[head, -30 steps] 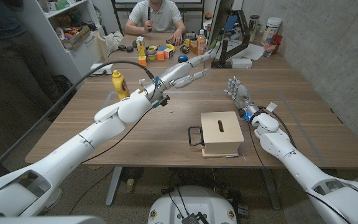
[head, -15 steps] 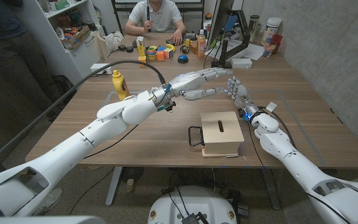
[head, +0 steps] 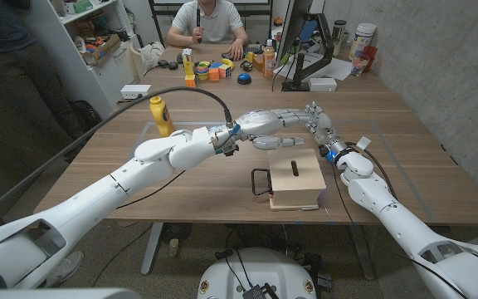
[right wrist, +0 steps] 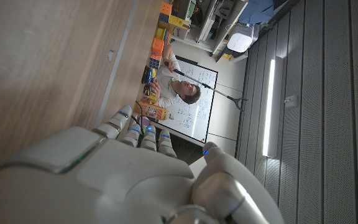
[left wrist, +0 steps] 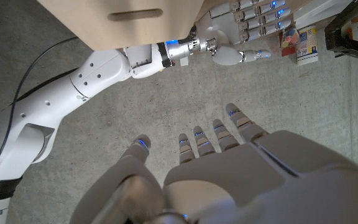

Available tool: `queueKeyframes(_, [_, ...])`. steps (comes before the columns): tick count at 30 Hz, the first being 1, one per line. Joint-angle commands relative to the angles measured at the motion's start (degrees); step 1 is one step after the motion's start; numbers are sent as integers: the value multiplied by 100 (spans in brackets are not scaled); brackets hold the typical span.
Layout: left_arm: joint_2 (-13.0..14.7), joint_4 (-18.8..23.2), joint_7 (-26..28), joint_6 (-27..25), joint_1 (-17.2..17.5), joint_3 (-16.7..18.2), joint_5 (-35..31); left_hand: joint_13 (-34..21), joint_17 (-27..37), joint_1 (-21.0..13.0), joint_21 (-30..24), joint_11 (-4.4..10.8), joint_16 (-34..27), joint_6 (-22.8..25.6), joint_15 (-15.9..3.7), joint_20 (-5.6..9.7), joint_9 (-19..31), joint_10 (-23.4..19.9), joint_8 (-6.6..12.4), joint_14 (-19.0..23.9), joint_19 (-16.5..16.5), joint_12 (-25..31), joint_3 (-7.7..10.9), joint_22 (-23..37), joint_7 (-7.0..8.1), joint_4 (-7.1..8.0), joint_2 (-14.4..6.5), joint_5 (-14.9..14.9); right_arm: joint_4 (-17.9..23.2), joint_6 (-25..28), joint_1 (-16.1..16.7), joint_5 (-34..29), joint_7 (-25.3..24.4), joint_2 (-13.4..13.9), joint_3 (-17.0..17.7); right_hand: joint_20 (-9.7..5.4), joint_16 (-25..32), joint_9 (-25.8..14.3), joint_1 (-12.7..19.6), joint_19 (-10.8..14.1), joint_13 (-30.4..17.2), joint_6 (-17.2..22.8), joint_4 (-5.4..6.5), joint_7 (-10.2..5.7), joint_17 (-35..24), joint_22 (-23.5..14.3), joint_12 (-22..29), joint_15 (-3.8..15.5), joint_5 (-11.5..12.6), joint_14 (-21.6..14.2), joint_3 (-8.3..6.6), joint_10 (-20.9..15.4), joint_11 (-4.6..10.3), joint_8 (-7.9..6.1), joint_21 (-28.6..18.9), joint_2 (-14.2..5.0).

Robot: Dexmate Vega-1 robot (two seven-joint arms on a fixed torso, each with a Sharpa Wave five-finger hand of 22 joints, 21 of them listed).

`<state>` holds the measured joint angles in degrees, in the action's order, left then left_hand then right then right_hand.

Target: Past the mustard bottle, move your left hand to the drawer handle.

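Left hand (head: 274,129) has swung from above the far table toward 4 o'clock, now just behind the drawer box (head: 295,178).
Its fingers are spread, empty; the black drawer handle (head: 260,182) faces 9 o'clock; mustard bottle (head: 161,115) stands at 10 o'clock; right hand (head: 319,125) stands open-fingered, empty.

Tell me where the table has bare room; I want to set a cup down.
Bare wood lies between the mustard bottle and the wooden drawer box, under the left arm, and along the near edge left of the box. The far edge is crowded with clutter, and both hands hover behind the box.
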<state>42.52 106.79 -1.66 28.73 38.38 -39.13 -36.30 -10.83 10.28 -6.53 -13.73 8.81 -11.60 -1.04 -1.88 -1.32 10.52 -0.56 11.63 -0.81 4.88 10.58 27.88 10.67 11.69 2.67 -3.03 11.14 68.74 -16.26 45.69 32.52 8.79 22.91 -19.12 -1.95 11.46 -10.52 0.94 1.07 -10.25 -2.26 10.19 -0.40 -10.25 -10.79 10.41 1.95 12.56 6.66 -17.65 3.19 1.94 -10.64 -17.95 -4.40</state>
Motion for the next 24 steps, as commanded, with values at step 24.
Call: queueKeyframes(24, [156,44,-171,-118,-179,-449,-800,-50,32,-103,61,92,-94,-87,-169,-1097,96,146,47,23,521,74,-172,-12,110,-308,267,70,-16,13,-3,5,6,15,3,-616,20,-20,38,40,-31,-8,-21,-23,-19,-23,38,266,35,23,20,5,8,-30,44,-441])
